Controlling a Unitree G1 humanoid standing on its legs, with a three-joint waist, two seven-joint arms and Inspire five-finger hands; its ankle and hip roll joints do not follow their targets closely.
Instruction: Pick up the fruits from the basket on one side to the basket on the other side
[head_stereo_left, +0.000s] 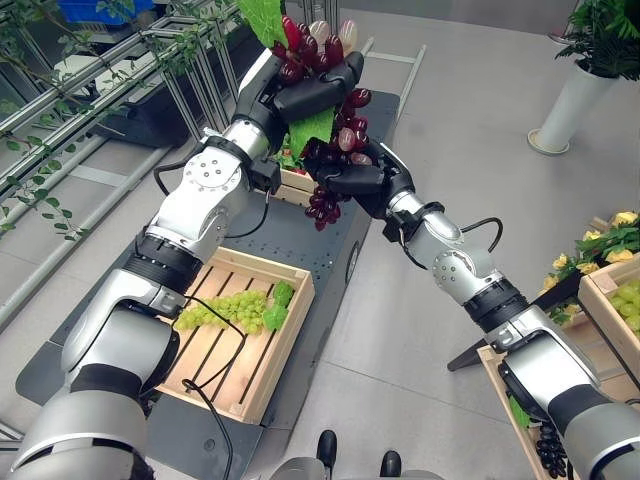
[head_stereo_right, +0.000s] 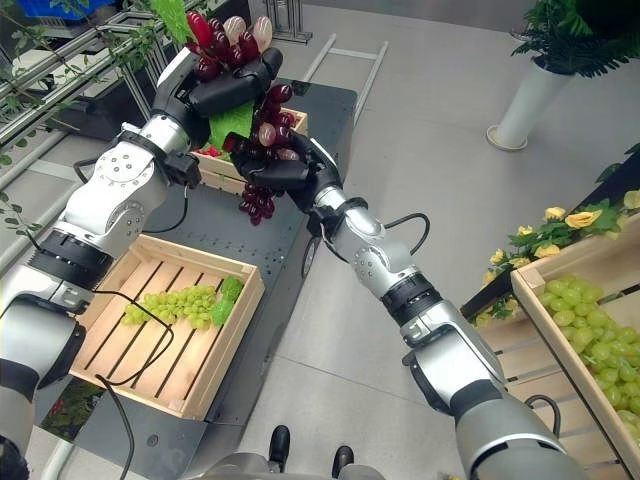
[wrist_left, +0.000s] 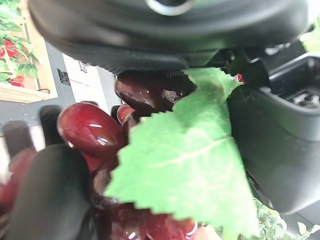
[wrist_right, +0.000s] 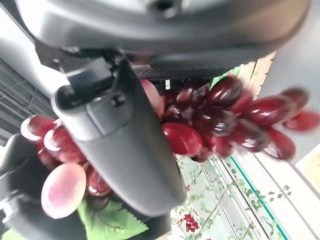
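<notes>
**Red grapes held aloft in my left hand**

I am holding a bunch of red grapes (head_stereo_left: 335, 130) up in the air with my left hand while my right hand is closing on it. My left hand (head_stereo_left: 315, 90) is curling its fingers around the upper part of the bunch, where a few grapes and a green leaf (head_stereo_left: 265, 18) are poking out above my fingers. My right hand (head_stereo_left: 360, 180) is closing on the lower part just beneath my left hand, thumb and fingers still open around the fruit, while a loose tail of grapes is dangling below it. In my left wrist view a second serrated leaf (wrist_left: 185, 165) is lying across the glossy red berries between my thumb and fingers; in my right wrist view my thumb is reaching over the grapes with the berries bulging out on both sides.

Directly under my two hands, further down, a small wooden crate (head_stereo_left: 298, 185) is sitting on the dark platform (head_stereo_left: 300, 240), with something red and leafy inside, mostly hidden by my hands. Well below my left arm, nearer to me, a larger slatted wooden crate (head_stereo_left: 275, 350) is holding a bunch of green grapes (head_stereo_left: 225, 310) with its own leaves. Off beyond my right arm, wooden display crates (head_stereo_right: 560, 330) are carrying green grapes (head_stereo_right: 595, 325), and dark grapes (head_stereo_left: 550, 450) are lying in a crate beside my right forearm. A white planter (head_stereo_left: 570, 105) is standing on the grey floor well away from my right hand.
</notes>
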